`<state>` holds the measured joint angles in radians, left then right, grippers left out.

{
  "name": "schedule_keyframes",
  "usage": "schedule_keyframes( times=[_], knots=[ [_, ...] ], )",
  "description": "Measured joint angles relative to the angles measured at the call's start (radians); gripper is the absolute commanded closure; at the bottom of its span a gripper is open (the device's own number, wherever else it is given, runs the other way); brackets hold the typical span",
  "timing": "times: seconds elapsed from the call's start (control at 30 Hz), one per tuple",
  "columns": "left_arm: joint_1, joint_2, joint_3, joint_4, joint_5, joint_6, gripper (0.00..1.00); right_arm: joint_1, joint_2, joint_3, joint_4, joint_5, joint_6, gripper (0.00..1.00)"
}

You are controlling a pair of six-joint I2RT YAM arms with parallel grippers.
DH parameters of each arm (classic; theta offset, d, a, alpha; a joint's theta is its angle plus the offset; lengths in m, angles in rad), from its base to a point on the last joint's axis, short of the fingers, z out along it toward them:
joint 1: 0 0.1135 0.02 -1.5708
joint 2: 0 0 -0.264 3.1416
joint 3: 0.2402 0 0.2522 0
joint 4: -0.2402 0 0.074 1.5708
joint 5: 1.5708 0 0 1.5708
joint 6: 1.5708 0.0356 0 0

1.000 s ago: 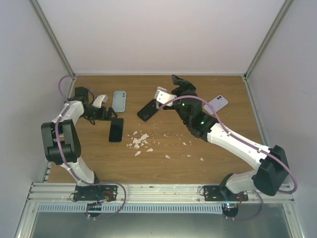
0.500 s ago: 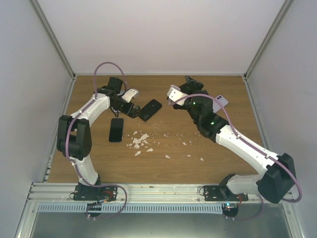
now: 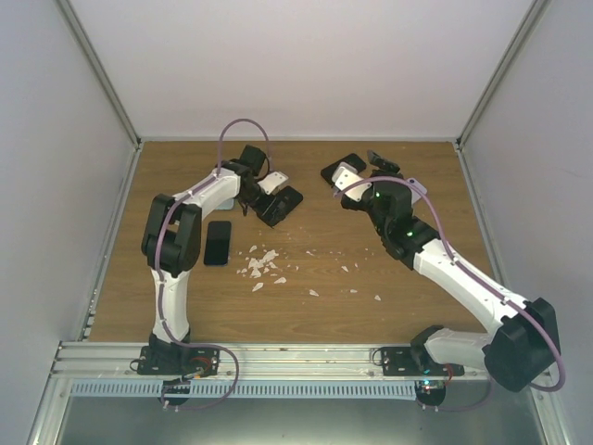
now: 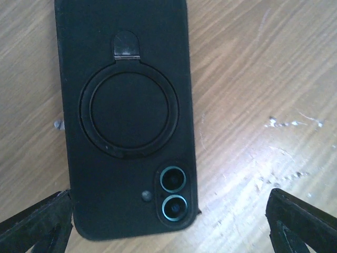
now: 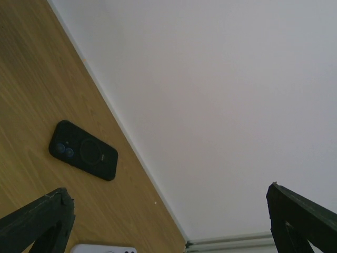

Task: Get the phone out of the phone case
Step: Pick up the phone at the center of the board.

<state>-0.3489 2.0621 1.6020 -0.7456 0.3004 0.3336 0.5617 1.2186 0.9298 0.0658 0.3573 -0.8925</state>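
Left hand [image 4: 168, 229] swung right, spread wide, phone case [image 4: 126, 116] lying within its span

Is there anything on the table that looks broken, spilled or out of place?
Yes. Small white fragments lie scattered on the wood near the middle of the table, like chips or crumbs from something broken. Their source cannot be told.

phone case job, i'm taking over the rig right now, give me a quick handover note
Left tool: open over the black ring-stand phone case, not gripping it.
Right tool: open, empty, raised, facing the wall.
Case lies back up on the wooden table, left of centre at the back; lenses show the phone inside.
Done: nothing removed yet.
Left: grip case, work the phone out.
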Motion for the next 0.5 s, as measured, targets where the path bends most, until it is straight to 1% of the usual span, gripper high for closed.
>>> schedule_keyframes(
  times=[0.1, 0.27, 0.5],
  knots=[
    [-0.010, 0.041, 0.033, -0.002, -0.016, 0.000, 0.01, -0.018, -0.006, -0.001, -0.003, -0.001, 0.012, 0.00],
    [-0.010, 0.068, 0.050, 0.002, -0.052, 0.000, 0.01, -0.041, -0.011, -0.001, -0.007, -0.002, 0.027, 0.00],
    [-0.012, 0.109, 0.077, 0.026, -0.087, 0.000, 0.01, -0.046, -0.011, 0.000, -0.020, -0.004, 0.037, 0.00]
  ],
)
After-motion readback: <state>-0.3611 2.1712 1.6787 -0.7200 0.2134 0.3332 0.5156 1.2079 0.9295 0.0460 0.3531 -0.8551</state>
